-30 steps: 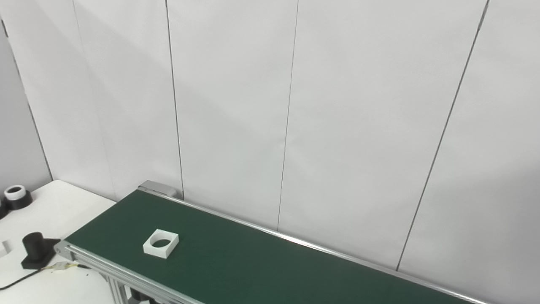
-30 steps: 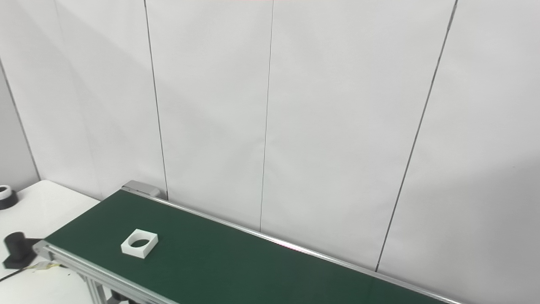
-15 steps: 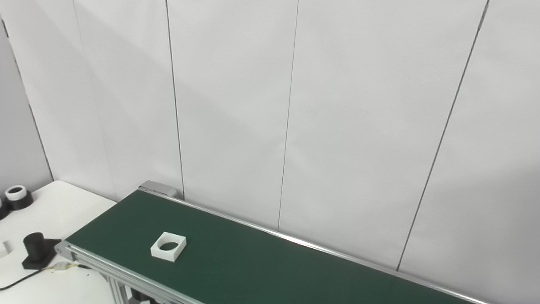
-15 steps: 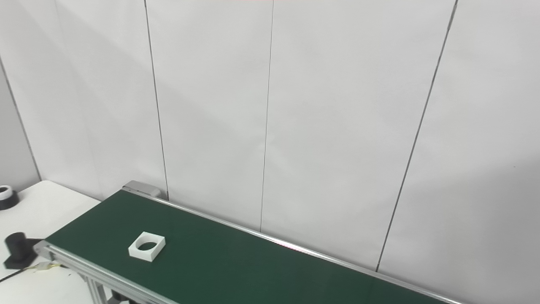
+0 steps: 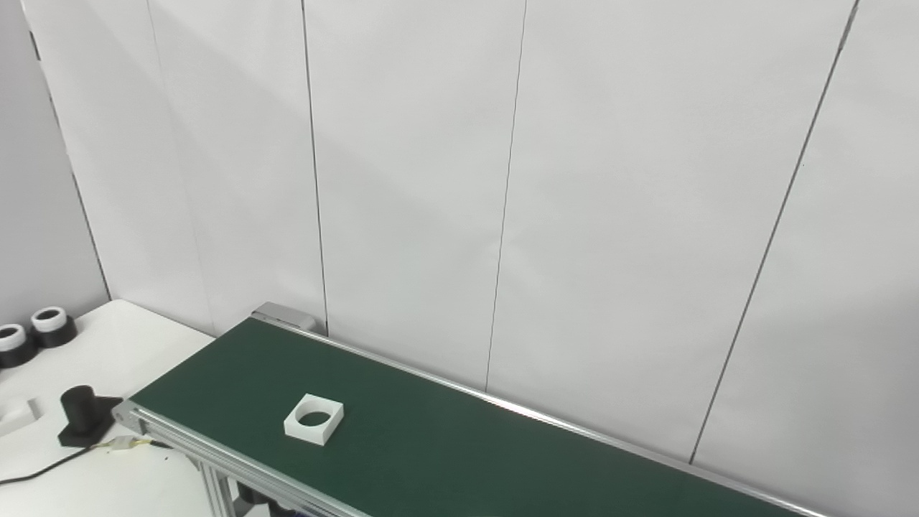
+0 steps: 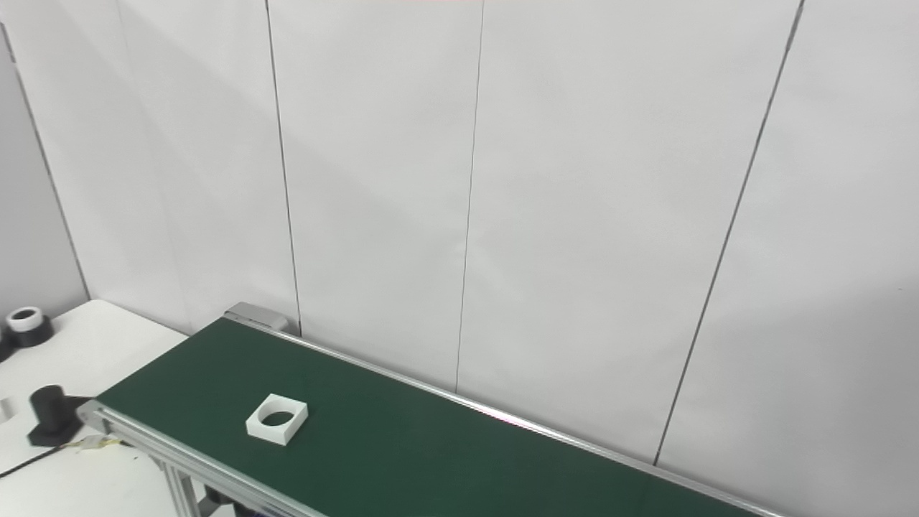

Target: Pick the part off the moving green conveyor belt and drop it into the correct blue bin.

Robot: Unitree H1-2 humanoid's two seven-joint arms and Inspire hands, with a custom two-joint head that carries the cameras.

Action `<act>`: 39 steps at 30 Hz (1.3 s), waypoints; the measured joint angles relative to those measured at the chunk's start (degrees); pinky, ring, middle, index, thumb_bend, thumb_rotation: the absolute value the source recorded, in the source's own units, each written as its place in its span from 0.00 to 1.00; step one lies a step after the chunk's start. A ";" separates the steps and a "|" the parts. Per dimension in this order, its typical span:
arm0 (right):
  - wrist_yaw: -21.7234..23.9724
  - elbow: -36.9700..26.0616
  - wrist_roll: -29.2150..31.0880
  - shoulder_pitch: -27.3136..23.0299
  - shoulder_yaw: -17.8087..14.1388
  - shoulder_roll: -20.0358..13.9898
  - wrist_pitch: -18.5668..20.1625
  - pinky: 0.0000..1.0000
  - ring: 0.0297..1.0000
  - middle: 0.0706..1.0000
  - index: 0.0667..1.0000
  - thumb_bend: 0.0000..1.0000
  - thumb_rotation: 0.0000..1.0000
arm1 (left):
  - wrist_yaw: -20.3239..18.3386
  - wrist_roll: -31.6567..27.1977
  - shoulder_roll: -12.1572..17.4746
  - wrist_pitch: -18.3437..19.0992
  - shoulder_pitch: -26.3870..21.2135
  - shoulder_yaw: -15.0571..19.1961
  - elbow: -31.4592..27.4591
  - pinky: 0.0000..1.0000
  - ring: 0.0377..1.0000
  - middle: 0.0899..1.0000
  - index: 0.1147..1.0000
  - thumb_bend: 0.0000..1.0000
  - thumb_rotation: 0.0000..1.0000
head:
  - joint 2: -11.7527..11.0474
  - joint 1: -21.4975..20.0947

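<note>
- White panel wall [image 5: 574,179] w/ thin dark vertical seams fills most of both eye views, rising directly behind the conveyor.
- Green conveyor belt [image 5: 467,459] runs diagonally from centre-left down to the bottom-right edge, w/ silver rails along its far and near sides; its left end stops just beside the white table.
- White table [image 5: 108,352] sits at lower left, carrying several small items.
- Part [image 5: 314,419], a flat white square block w/ a round hole thru the middle, lies flat on the belt near its left end, closer to the near rail than the far one.
- Black post on a black base [image 5: 85,414] stands on the table just off the belt's end, a dark cable trailing from that area toward the bottom-left edge.
- Two black rings w/ white tops [image 5: 32,333] sit side by side at the table's far-left edge.
- Neither robot hand is in either view, so finger posture can't be told. Blue bins are out of frame too.
</note>
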 measured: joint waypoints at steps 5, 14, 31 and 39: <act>0.14 -0.13 0.29 -0.15 -0.26 -0.02 0.05 0.94 0.93 0.92 0.99 0.52 0.64 | 0.13 3.49 3.20 3.18 -5.66 2.62 -1.73 0.75 0.80 0.82 0.81 0.81 0.21 | 0.61 0.61; 0.42 -0.17 0.37 -0.49 -0.51 0.06 0.08 0.94 0.92 0.92 0.99 0.51 0.68 | -0.29 8.83 8.72 12.35 -15.18 5.40 -1.17 0.88 0.84 0.85 0.85 0.83 0.27 | 1.58 0.88; 0.59 -0.15 0.99 -0.82 -0.87 0.15 0.10 0.93 0.91 0.91 0.98 0.54 0.70 | -6.14 17.18 20.13 20.19 -28.35 2.30 11.97 0.75 0.84 0.84 0.82 0.87 0.06 | 3.25 1.14; 0.55 -0.15 0.87 -0.84 -0.83 0.34 0.09 0.93 0.91 0.91 0.98 0.56 0.73 | -6.90 21.55 24.86 19.65 -30.40 -2.19 20.83 0.85 0.88 0.87 0.83 0.85 0.05 | 3.51 1.14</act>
